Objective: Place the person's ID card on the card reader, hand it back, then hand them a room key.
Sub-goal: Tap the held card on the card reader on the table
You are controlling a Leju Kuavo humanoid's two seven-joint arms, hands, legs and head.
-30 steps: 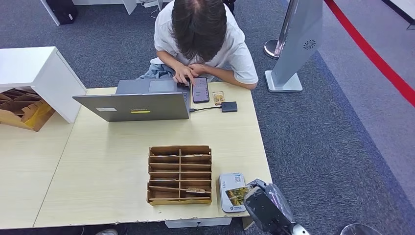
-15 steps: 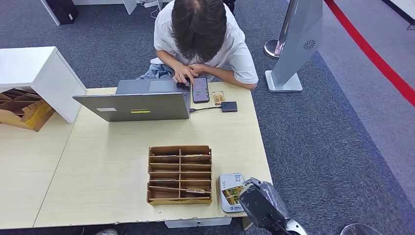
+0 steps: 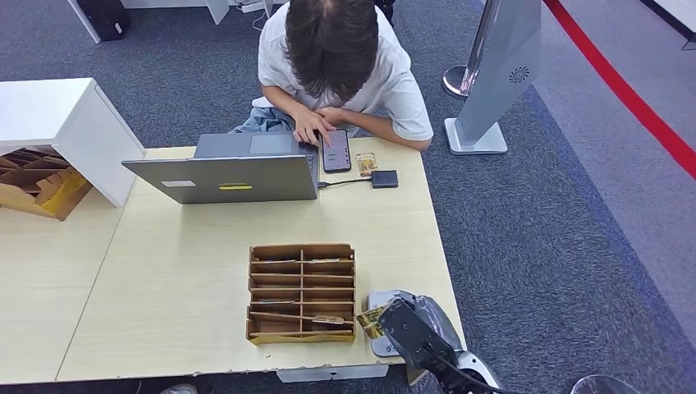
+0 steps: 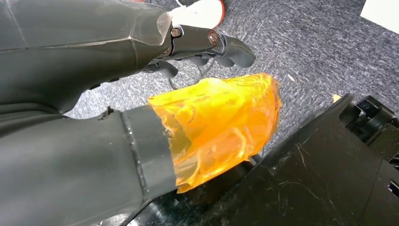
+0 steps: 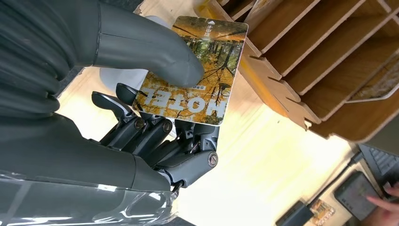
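Note:
My right hand (image 3: 410,332) hovers over the table's front right corner and pinches a room key card (image 3: 369,319) between its thumb and fingers. The right wrist view shows that card (image 5: 195,70) close up, with an autumn forest picture and the word HOTEL, under the thumb of the right hand (image 5: 141,99). A white device (image 3: 382,298) lies partly hidden beneath the hand. A small card (image 3: 366,163) lies at the far edge beside a black reader (image 3: 384,178) cabled to the laptop. My left hand (image 4: 117,70) hangs over the carpet, holding nothing, its thumb wrapped in orange tape.
A wooden compartment tray (image 3: 302,291) stands just left of my right hand. An open grey laptop (image 3: 234,168) sits at the far side. A person in a white shirt (image 3: 336,57) leans over a phone (image 3: 336,150) there. A white cabinet (image 3: 57,123) stands at the far left.
My right hand already held the room key card above the white device; it moved left and now holds the card toward the wooden tray. The person has hardly moved.

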